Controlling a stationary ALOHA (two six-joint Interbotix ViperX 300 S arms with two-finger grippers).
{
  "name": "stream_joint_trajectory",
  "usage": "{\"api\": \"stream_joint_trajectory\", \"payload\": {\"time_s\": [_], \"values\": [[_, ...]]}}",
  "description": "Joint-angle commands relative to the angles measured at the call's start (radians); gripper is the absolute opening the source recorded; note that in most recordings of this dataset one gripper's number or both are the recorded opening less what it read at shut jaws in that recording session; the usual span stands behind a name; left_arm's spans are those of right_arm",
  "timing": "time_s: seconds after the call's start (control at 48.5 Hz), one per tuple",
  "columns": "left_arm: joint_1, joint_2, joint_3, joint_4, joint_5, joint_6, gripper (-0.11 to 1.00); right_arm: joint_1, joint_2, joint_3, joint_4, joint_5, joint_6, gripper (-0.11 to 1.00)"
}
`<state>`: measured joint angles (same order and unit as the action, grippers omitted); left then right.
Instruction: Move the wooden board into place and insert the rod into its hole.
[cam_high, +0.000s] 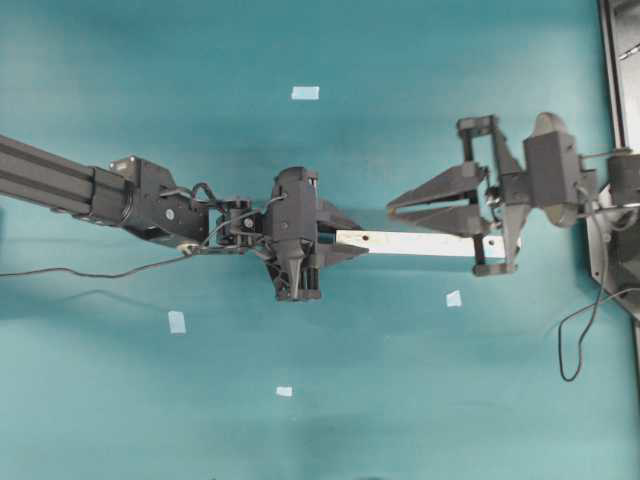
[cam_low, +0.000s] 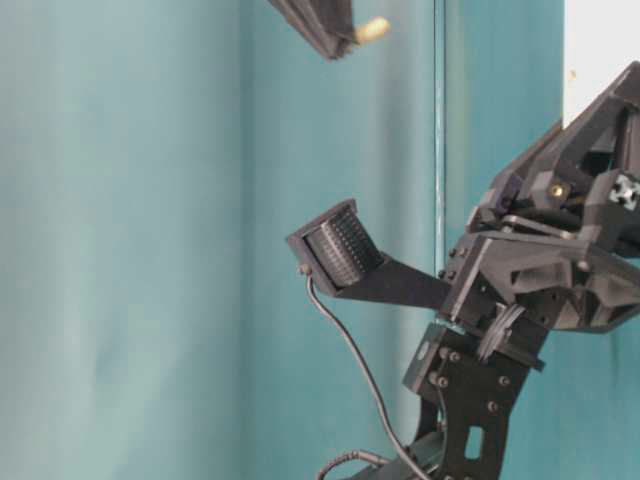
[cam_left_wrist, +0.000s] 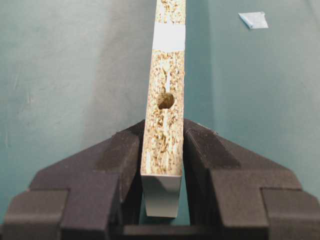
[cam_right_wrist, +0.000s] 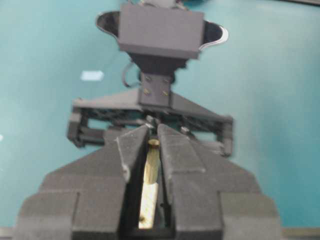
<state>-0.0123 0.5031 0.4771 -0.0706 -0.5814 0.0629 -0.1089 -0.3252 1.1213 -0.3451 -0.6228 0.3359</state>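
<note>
Black jaw pads of the left gripper (cam_left_wrist: 162, 150) fill the bottom of the left wrist view, one on each broad face of the wooden board (cam_left_wrist: 165, 115). They look closed on its near end, though a thin gap may remain on the 3 o'clock side; I read it as a grip. Board stands on edge, raw chipboard edge up, running toward 12 o'clock, with one hole (cam_left_wrist: 165, 100) in that edge just beyond the pads.

Overhead: board (cam_high: 415, 243) lies level at centre frame, running 9 to 3 o'clock between the two arms. Right gripper (cam_high: 392, 211) sits just above its right half, tips pointing to 9 o'clock.

Right gripper (cam_right_wrist: 151, 145) is clamped on the rod (cam_right_wrist: 151, 177), which lies lengthwise between the pads with its tip at the finger ends. Table-level view shows the cream rod tip (cam_low: 372, 29) poking out at 12 o'clock.

Handling, my judgement: board is stiff, light, crumbly at the raw edge; hold by the smooth faces near an end, clear of the hole. Rod is small, rigid, likely to pivot or slip if pushed off-axis; grip along its length.

Counts: one board, one rod, two grippers, one hole visible at the wrist, four pale tape patches (cam_high: 305, 93) overhead.
</note>
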Motion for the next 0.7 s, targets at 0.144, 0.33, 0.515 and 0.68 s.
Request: {"api": "stream_joint_trajectory", "payload": {"time_s": [0.144, 0.33, 0.515, 0.68], "values": [[-0.02, -0.003, -0.015, 0.003, 0.005, 0.002, 0.21, -0.003, 0.218, -0.023, 0.012, -0.238, -0.017, 0.1], [-0.023, -0.008, -0.008, 0.003, 0.008, 0.002, 0.21, -0.003, 0.293, -0.035, 0.034, -0.268, -0.08, 0.1], [-0.026, -0.008, -0.009, 0.003, 0.008, 0.0, 0.21, -0.003, 0.302, -0.025, 0.078, -0.268, -0.124, 0.1], [-0.026, -0.006, -0.009, 0.003, 0.008, 0.0, 0.21, -0.003, 0.313, -0.023, 0.091, -0.268, -0.133, 0.1]]}}
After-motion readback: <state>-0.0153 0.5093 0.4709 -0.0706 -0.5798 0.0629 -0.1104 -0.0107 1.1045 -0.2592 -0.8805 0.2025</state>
